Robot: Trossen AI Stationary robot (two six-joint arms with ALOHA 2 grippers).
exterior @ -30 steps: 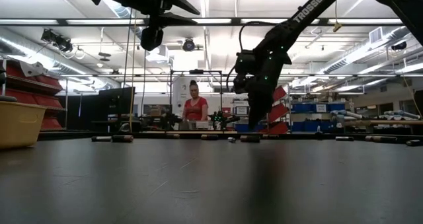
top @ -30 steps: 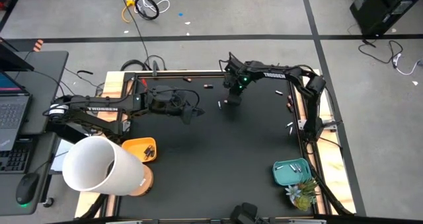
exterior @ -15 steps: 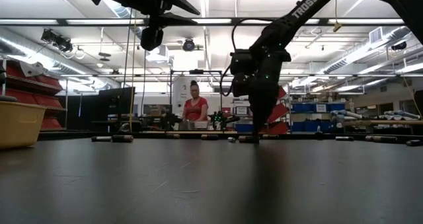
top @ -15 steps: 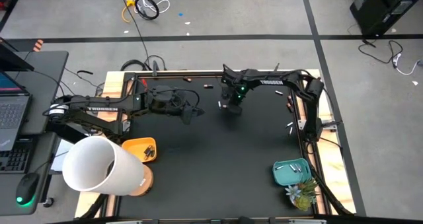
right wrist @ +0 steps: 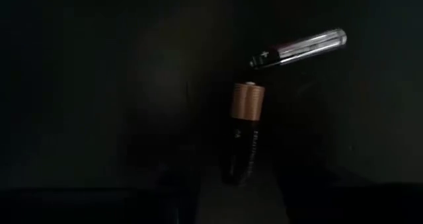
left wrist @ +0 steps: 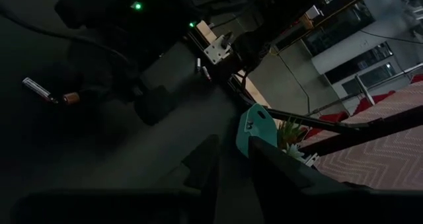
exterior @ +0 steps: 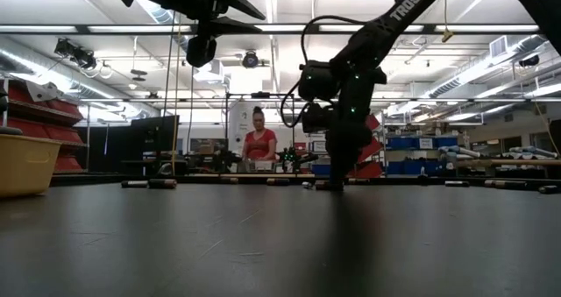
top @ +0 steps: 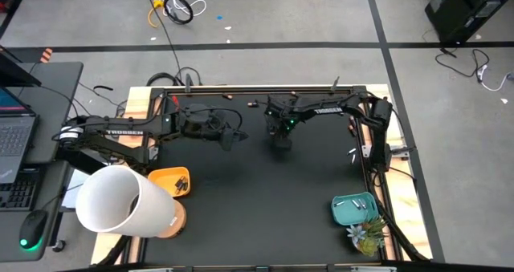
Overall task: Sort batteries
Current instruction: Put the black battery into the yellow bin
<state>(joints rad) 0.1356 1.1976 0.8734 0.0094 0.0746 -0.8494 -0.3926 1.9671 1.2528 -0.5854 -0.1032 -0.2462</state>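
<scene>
- Near edge of the black counter (top: 265,200): yellow bin (top: 163,176) at the left corner, a few dark batteries (top: 181,184) in it. Smooth plastic, rectangular.
- Beside it, a big white cylinder (top: 120,201) lying tilted, open mouth up; inside not visible.
- Near right corner: teal bin (top: 338,213) holding pale batteries (top: 354,201), with a small plant (top: 365,237) just beside it.
- The low view catches only the yellow bin's wall, nothing of its contents; the teal bin doesn't show there at all.
- Mid counter: left tool (top: 233,136) hangs above the mat, fingers apart and nothing between them. Its wrist view (left wrist: 232,143) looks past them to the teal bin and to two loose cells on the mat.
- Just beside it, right tool (top: 281,134) is down at the mat, pointing straight down in the low view (exterior: 337,181). Its fingers are partly apart.
- Right wrist view: dark battery (right wrist: 243,135) with a copper end lying flat right under that tool, and a silver battery (right wrist: 301,47) angled just past its copper end, close but seemingly not touching.
- Far side: stray batteries (top: 251,104) near the back rail and more (top: 351,152) along the right rail. All slim cylinders, flat on the matte mat.
- Beyond the counter: a person (exterior: 259,141) in a red top, low view only.
</scene>
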